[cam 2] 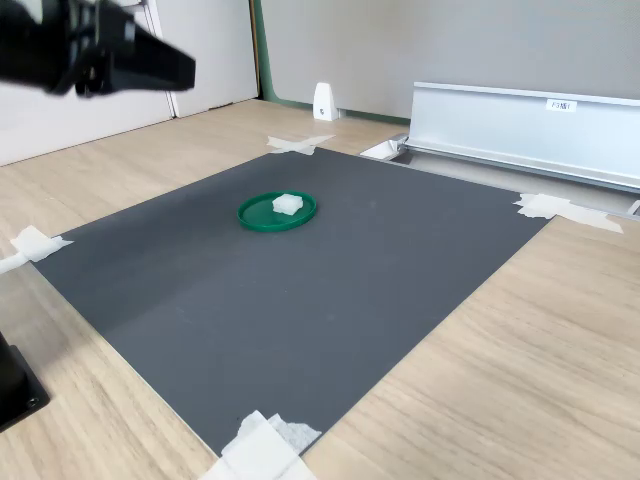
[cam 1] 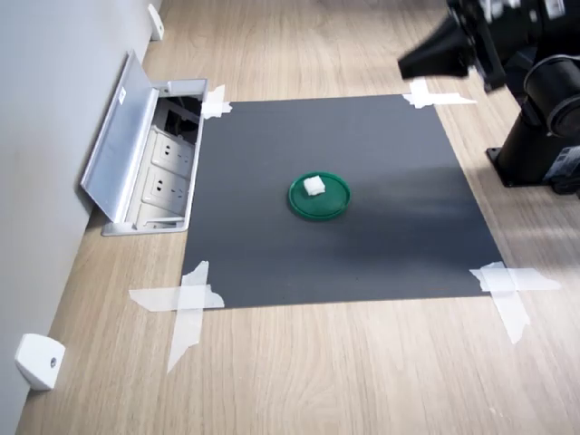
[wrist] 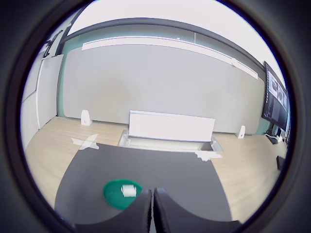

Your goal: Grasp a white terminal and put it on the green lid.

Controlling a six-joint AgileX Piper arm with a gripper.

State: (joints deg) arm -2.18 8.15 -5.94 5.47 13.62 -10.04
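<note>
resting on the green lid [cam 1: 320, 197] is the white terminal [cam 1: 314, 187], a small pale block sitting a little off the disc's middle, toward the first exterior view's upper left. the lid itself lies flat near the centre of the dark grey mat [cam 1: 381, 245], which is fixed to the wooden table top by white tape strips [cam 1: 186, 304] at its corners.

the gripper [wrist: 152, 206] hangs in the air well apart from the lid, holding nothing. in the wrist view its two dark fingers [wrist: 141, 213] stand pressed together with only a thin seam between them, so they look closed and empty; the tips run close to the picture's edge, so this is probably right rather than certain. in the same view the lid and terminal lie just beyond the fingers, off to one side of them.

in the first exterior view the black arm [cam 1: 535, 100] fills the upper right corner, above the mat's far edge. in the second exterior view the gripper shows as a dark blurred shape at the upper left.

an open table-top socket box [cam 1: 149, 163] with a raised silver flap sits by the wall, just beside the mat, and a white rounded block [cam 1: 38, 361] rests against the wall in the first exterior view's lower left.
</note>
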